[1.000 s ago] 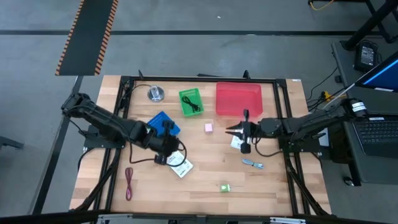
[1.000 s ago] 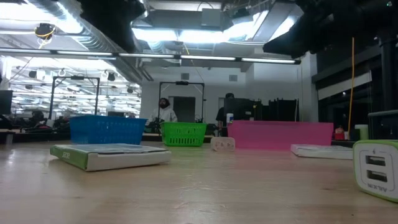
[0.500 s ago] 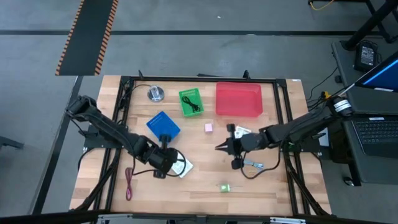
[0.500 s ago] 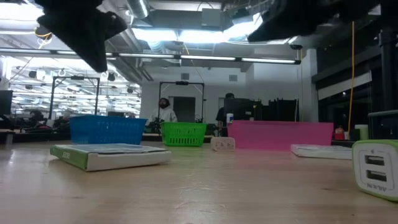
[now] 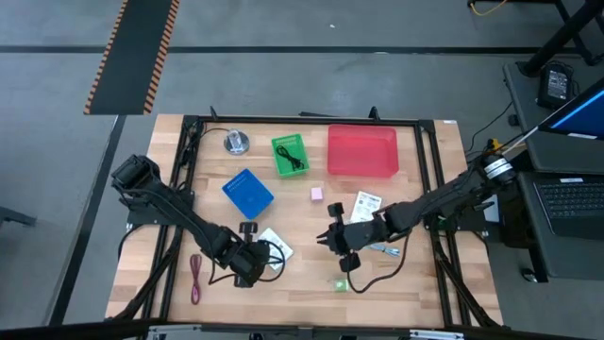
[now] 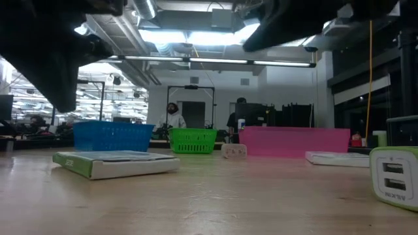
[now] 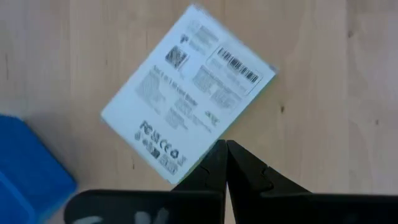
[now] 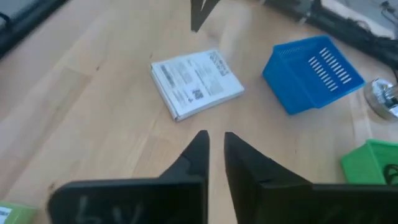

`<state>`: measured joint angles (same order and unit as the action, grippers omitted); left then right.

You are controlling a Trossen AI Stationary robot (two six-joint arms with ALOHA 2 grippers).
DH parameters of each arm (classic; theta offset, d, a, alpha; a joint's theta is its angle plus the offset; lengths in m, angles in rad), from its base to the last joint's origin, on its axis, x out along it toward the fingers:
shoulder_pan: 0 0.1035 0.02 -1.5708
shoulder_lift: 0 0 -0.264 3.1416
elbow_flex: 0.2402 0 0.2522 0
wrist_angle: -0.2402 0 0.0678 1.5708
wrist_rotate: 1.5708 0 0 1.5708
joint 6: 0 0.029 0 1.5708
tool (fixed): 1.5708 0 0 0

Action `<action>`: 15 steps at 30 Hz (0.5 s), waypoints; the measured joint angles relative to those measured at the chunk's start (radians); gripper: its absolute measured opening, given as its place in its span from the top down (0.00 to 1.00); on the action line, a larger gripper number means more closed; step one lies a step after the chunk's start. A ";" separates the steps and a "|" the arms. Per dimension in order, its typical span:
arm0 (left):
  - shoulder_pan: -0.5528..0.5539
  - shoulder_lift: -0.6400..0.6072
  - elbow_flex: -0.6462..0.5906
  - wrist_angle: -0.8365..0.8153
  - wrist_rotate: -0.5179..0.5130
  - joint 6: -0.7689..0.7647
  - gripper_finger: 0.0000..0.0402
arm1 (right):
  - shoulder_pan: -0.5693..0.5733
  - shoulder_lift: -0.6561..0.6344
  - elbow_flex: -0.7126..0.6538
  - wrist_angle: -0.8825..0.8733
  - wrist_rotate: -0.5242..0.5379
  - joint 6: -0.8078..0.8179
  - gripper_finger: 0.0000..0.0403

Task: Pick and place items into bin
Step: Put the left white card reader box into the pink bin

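One white, green-printed packet (image 5: 275, 251) (image 7: 186, 118) (image 8: 196, 84) lies flat near the table's middle. My left gripper (image 5: 249, 267) (image 7: 225, 149) hangs shut over the packet's edge; in the low view the arm is above the table top. My right gripper (image 5: 324, 243) (image 8: 215, 143) hovers to the right of that packet, its fingers a narrow gap apart and holding nothing. The second packet (image 5: 366, 203), the pink cube (image 5: 317, 193), the green block (image 5: 341, 283), the blue-silver piece (image 5: 383, 248) and the dark red cord (image 5: 195, 278) lie on the wood. The black cable (image 5: 293, 157) is in the green bin.
A blue bin (image 5: 248, 193), a green bin (image 5: 290, 155) and a red bin (image 5: 362, 151) stand across the far half. The round silver object (image 5: 236, 142) sits at the far left. A black frame rails the table's edges. People show in the room behind.
My left gripper has moved from beside the blue bin toward the near edge and now hangs over the white packet. My right gripper has swung from near the red bin toward the left and the near edge, uncovering the second packet. No item has moved.
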<state>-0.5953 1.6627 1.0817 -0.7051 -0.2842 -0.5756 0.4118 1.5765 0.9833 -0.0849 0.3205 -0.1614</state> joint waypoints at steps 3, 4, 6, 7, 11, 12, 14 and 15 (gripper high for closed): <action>0.004 0.009 0.000 -0.018 0.000 -0.056 0.99 | 0.000 0.031 0.000 0.011 0.000 0.002 0.84; 0.004 0.010 0.000 -0.036 0.000 -0.070 0.99 | 0.000 0.040 0.000 0.013 0.000 0.002 0.81; 0.005 0.014 0.000 -0.036 -0.001 -0.094 1.00 | 0.000 0.058 0.000 0.020 0.000 0.002 0.77; 0.007 0.016 0.000 -0.040 -0.001 -0.102 1.00 | 0.000 0.066 0.000 0.028 0.000 0.002 0.75; 0.011 0.022 -0.010 -0.041 0.009 -0.153 0.99 | -0.002 0.091 0.000 0.053 0.003 0.001 0.70; 0.011 0.022 -0.019 -0.050 0.011 -0.159 0.99 | -0.002 0.096 0.000 0.054 0.003 0.001 0.69; 0.015 0.022 -0.041 -0.044 0.016 -0.184 1.00 | -0.003 0.104 0.000 0.065 0.003 0.001 0.68; 0.016 0.022 -0.051 -0.048 0.017 -0.200 1.00 | -0.003 0.106 0.000 0.065 0.003 0.000 0.68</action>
<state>-0.5789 1.6844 1.0304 -0.7527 -0.2672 -0.7755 0.4091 1.6825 0.9829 -0.0202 0.3239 -0.1616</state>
